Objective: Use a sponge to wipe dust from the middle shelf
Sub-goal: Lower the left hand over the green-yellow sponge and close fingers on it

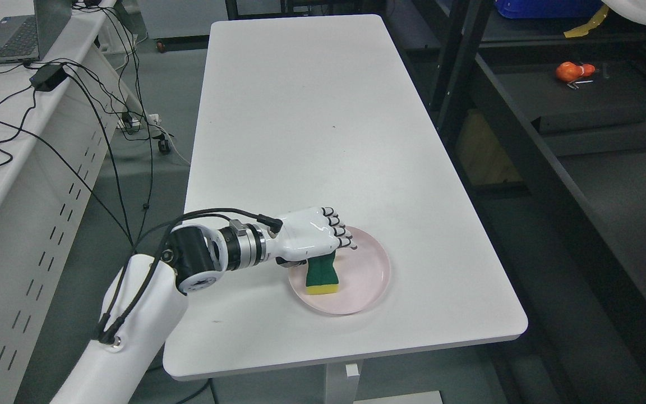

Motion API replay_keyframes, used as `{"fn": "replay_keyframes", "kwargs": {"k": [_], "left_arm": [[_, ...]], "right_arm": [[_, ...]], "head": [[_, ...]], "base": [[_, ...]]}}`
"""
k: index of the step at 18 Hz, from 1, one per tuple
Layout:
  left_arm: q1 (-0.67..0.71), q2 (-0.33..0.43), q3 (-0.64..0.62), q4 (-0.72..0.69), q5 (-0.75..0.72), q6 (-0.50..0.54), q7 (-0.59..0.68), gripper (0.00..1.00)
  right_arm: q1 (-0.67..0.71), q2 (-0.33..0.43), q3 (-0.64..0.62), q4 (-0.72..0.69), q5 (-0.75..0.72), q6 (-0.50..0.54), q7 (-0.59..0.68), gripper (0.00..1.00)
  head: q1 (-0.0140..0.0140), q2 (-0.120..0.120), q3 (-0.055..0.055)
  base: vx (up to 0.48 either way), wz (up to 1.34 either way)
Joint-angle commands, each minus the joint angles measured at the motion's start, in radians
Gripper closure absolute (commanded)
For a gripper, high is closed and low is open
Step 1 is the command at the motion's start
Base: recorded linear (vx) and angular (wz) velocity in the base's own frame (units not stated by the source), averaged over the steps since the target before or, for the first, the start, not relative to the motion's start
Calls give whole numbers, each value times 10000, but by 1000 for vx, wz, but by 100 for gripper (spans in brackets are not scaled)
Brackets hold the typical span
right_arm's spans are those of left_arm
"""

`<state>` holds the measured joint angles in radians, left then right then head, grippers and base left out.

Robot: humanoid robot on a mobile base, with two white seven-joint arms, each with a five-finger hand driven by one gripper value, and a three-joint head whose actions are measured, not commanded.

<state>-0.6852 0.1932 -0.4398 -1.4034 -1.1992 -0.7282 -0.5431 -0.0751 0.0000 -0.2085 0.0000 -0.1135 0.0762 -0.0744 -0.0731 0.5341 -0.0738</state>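
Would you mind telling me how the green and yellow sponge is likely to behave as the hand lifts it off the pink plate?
The sponge looks like foam under a scouring layer, so it is probably light and may squash slightly in the left hand. Its rough green face should resist slipping. The shallow pink plate lies flat on the table, so it will probably stay put.

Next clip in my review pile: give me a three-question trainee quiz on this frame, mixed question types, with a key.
1. True or false: the green-and-yellow sponge lies flat and untouched on the round pink plate.
2. Which hand is at the sponge? A) left B) right C) neither
3. Fill in: the plate sits on the long ___ table.

Key
1. False: the white left hand has its fingers curled over the sponge's green top, with the sponge flat on the plate.
2. A
3. white
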Motion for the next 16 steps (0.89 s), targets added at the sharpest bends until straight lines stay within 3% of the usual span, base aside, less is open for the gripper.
{"fn": "replay_keyframes", "kwargs": {"k": [1,9,14,16], "left_arm": [[11,-536,-572,979,-34,72,0,28],[71,-673,331,1255,317,87,-15,58],[516,-1088,1282,1394,3196,87,0,95],[654,-1286,1909,1410,4225,148,46,100]], "right_arm": [[-1,-175,-1,-175,0,5,8,0],[-1,-175,-1,-175,0,5,8,0],[-1,-175,-1,-175,0,5,8,0],[-1,-175,-1,-175,0,5,8,0]], "head": [[0,0,0],[0,0,0],[0,0,0],[0,0,0]], "base": [[0,0],[0,0],[0,0],[0,0]]}}
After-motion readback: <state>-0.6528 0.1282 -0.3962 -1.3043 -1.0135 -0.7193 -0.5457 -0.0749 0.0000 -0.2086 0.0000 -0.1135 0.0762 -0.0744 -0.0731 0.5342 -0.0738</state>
